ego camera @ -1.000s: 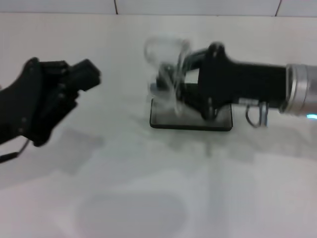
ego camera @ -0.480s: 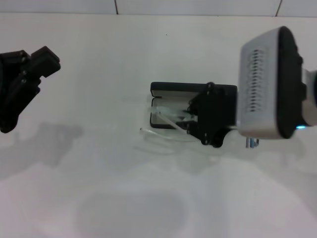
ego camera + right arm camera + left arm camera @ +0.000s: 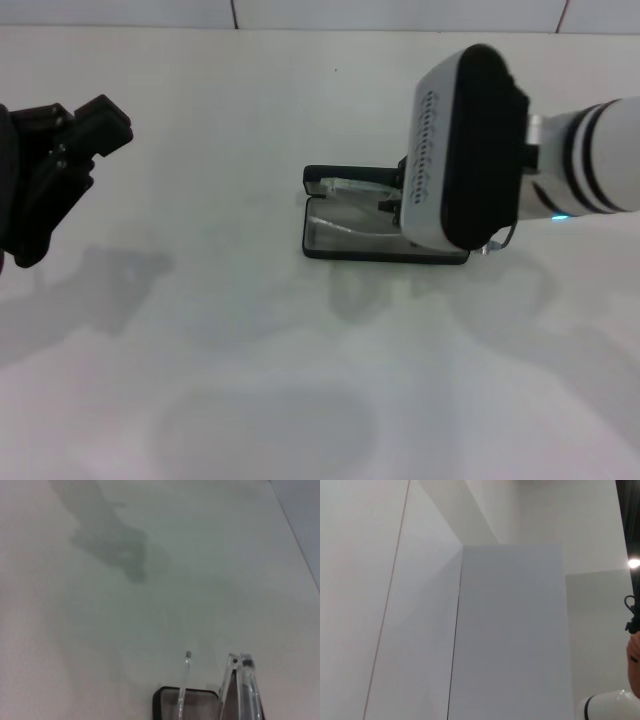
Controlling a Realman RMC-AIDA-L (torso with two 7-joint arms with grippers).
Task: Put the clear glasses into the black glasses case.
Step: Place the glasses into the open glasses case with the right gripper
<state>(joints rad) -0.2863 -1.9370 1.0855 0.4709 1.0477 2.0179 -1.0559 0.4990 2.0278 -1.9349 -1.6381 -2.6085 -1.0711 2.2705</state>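
While the black glasses case (image 3: 345,232) lies open mid-table, the clear glasses (image 3: 350,212) are held over it; right gripper (image 3: 400,205) above, jaws hidden; left gripper (image 3: 85,135) nearly closed near the left edge

- black glasses case (image 3: 335,243) lies open on the table (image 3: 300,380), about mid-table, slightly right of centre
- its lid (image 3: 345,180) stands at the far side, base tray nearer the robot
- clear glasses (image 3: 345,215) hang from the right gripper over the tray, partly hidden at the right end
- right gripper (image 3: 400,205) is over the case's right end, arm coming in from the right
- left gripper (image 3: 85,130) at the far left, raised, well apart from the case
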